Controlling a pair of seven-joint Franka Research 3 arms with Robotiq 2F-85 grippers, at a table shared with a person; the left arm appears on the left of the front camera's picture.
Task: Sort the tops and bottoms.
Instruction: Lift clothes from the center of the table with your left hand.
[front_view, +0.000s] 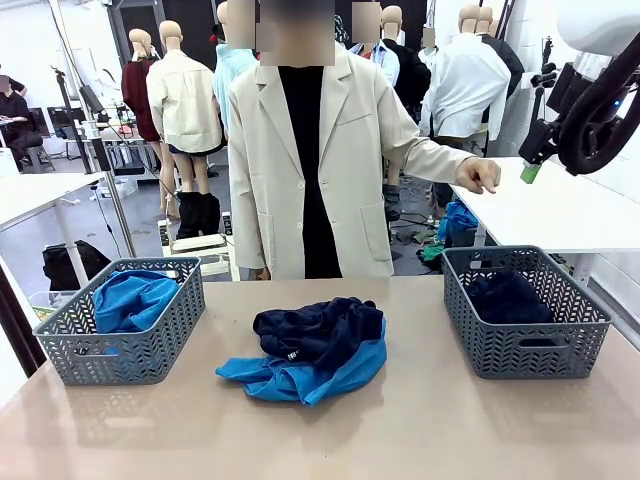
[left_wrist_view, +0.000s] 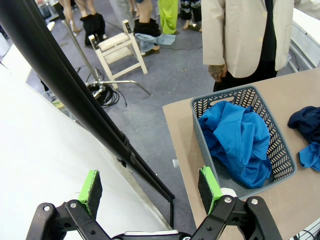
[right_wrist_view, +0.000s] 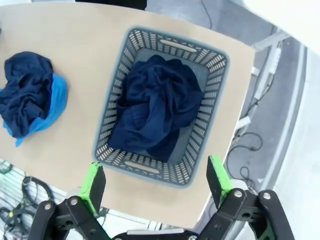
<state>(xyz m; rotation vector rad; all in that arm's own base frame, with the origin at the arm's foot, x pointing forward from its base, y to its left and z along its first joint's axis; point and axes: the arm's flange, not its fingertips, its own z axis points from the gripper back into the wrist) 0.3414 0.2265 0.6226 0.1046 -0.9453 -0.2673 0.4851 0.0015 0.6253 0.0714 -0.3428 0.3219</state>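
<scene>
Between the baskets (front_view: 130, 352), bottoms (front_view: 318, 332) over tops (front_view: 300, 381)

Baskets (front_view: 122, 350) flank pile (front_view: 318, 352) (gaps seemingly open).

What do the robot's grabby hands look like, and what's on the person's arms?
The left gripper and right gripper are black, with bolted, jointed links and two fingers tipped with bright green pads. The right arm has a smooth white shell and a thick black cable. The person wears a cream open jacket with long sleeves.
</scene>
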